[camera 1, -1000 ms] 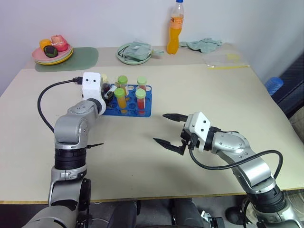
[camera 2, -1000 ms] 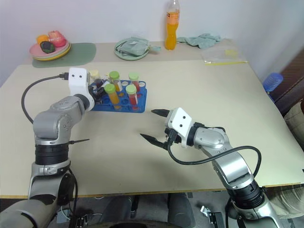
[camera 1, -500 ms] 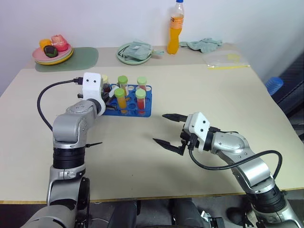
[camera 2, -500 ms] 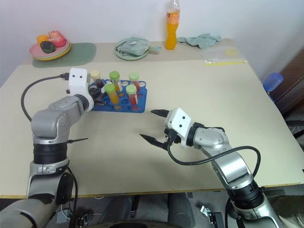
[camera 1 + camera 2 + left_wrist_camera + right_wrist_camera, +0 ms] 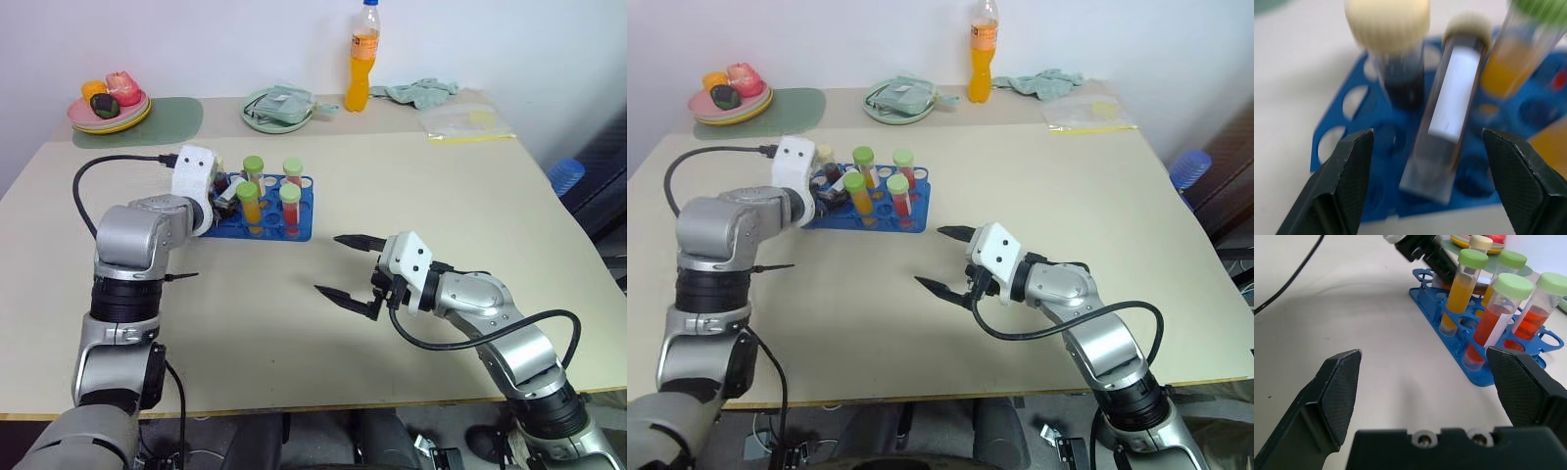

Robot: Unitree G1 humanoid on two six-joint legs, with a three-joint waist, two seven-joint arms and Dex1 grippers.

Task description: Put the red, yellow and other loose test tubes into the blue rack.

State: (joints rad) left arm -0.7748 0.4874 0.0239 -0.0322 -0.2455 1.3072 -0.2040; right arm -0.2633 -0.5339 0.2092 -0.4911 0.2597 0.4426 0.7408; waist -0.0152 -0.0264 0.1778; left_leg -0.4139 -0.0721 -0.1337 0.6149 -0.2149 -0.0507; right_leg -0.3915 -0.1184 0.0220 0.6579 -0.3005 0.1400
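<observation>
**Letting go of the dark tube at the rack**

Clearly the left gripper (image 5: 1425, 161) is at the release: in its wrist view the two black fingers stand spread, with a dark tube (image 5: 1447, 117), cream-capped and white-labelled, lying aslant on top of the blue rack (image 5: 294, 225) between them, touched by neither. The tube lies instead of standing straight, so the safest way out is, I judge, a straight pull back along the fingers' own line, jaws kept wide, with no sideways sweep that could clip it or the second cream-capped tube (image 5: 1393, 54) just beside it. It sits in no hole, so a light push on the cap would not seat it.

On the table (image 5: 411, 176) the rack lies at about ten o'clock from the centre. It holds two orange tubes (image 5: 250, 201) and two red tubes (image 5: 290, 208), all green-capped, towards its three o'clock side; the dark ones are at its nine o'clock end. No loose tube is visible on the tabletop.

The left arm reaches forward, wrist bent down towards the rack's nine o'clock end. The right gripper (image 5: 345, 266) hovers wide open and empty at about five o'clock from the rack, pointing towards it, well apart.
</observation>
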